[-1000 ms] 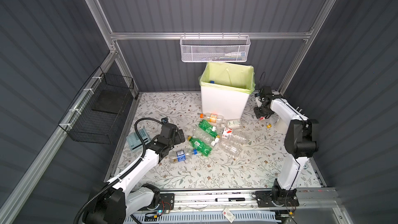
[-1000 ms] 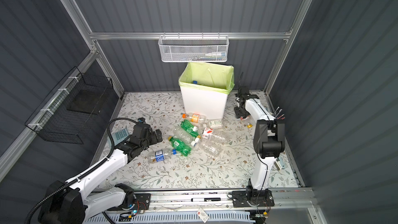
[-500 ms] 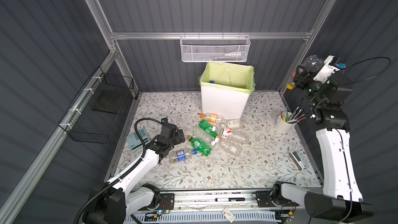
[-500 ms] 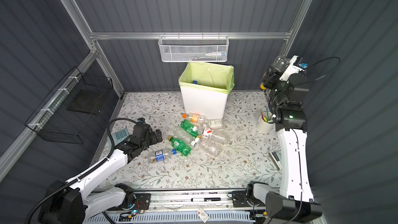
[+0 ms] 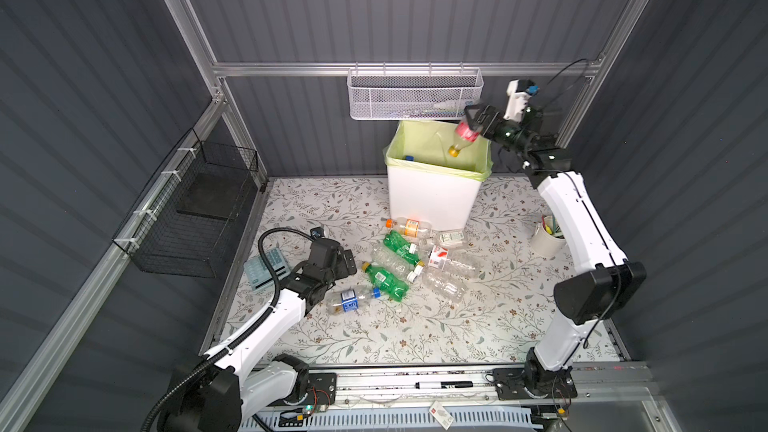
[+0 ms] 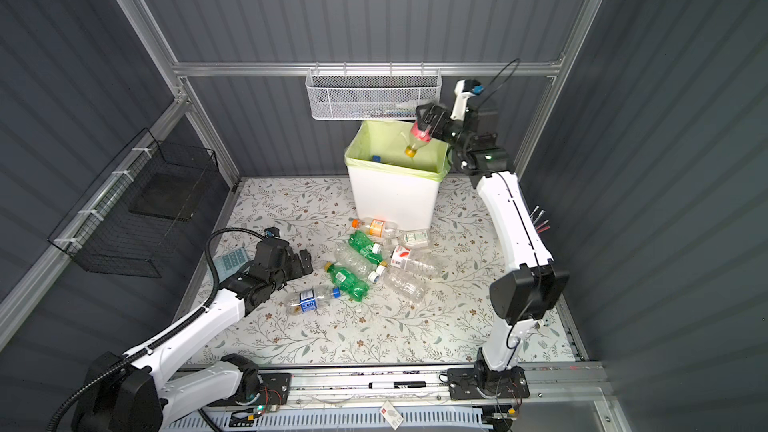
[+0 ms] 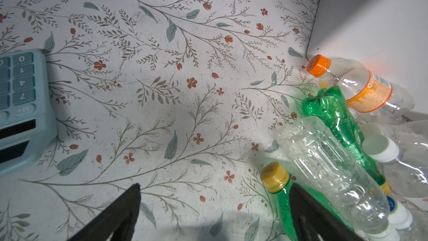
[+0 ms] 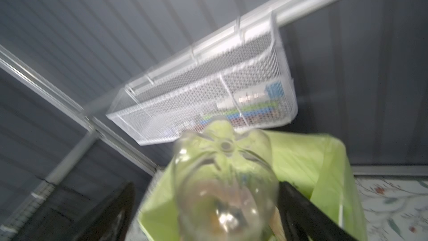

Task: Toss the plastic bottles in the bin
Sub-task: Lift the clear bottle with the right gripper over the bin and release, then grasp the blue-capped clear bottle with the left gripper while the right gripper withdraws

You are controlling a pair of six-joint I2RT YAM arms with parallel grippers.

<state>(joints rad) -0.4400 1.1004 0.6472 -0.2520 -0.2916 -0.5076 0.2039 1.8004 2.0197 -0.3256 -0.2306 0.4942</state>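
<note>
Right pincer [image 5: 476, 120]: jaws spread wider than the red-labelled bottle [image 5: 462, 137] between them. The bottle hangs cap-down over the mouth of the bin [image 5: 432, 201].
Left pincer [image 5: 348, 261]: wide, empty, low over the table [image 5: 415, 326], beside a green bottle [image 7: 281, 202].
Other bottles [image 5: 453, 261]: lying on the table before the bin.

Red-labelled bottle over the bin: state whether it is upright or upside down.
Upside down, tilted. In both top views the red-labelled bottle has its yellow cap lowest, over the bin; the right wrist view faces its base.
</note>
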